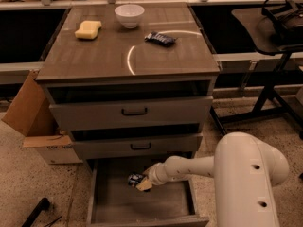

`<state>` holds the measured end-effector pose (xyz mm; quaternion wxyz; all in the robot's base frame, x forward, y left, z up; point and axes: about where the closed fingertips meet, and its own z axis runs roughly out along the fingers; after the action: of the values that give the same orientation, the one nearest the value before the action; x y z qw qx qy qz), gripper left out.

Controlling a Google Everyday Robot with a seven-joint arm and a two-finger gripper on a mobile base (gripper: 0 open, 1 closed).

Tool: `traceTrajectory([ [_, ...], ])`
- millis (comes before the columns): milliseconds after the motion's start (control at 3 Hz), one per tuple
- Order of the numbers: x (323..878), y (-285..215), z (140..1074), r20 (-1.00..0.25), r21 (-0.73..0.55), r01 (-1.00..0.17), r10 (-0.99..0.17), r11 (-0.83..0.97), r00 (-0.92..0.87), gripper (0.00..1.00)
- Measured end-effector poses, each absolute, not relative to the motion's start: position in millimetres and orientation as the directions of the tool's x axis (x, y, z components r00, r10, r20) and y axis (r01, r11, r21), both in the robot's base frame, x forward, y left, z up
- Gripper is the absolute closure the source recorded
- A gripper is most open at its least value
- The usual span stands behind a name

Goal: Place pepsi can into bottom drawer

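The pepsi can [134, 178] is seen as a small dark-blue can with pale markings and a silvery end, turned on its side. It is at the tip of the gripper [141, 184], whose jaws are being opened. It is inside the bottom drawer [118, 206], near the far wall and a little left of the middle. Whether it touches the plain grey floor cannot be told. The drawer is pulled out towards the near side. The white arm [189, 167] is reached in from the right.

Above it, two shallower drawers [134, 112] with black handles are found, each slightly ajar. On the cabinet top [104, 60] a white bowl [129, 14], a yellow sponge [88, 29] and a dark snack packet [160, 38] are set apart. A cardboard box [33, 117] is placed to the left.
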<state>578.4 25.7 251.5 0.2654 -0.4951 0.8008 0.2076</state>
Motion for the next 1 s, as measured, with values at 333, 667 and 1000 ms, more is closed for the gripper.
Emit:
traceTrajectory([
  [333,585.2,22.1,226.1,-0.616,0.097,-0.895,-0.680,0.435,-0.398,0.58],
  [667,587.3,20.9,210.7,-0.600,0.109,-0.890,-0.685,0.442,-0.414,0.35],
  [1000,586.1,20.8,199.5,-0.585,0.123,-0.889,-0.691,0.442,-0.424,0.11],
])
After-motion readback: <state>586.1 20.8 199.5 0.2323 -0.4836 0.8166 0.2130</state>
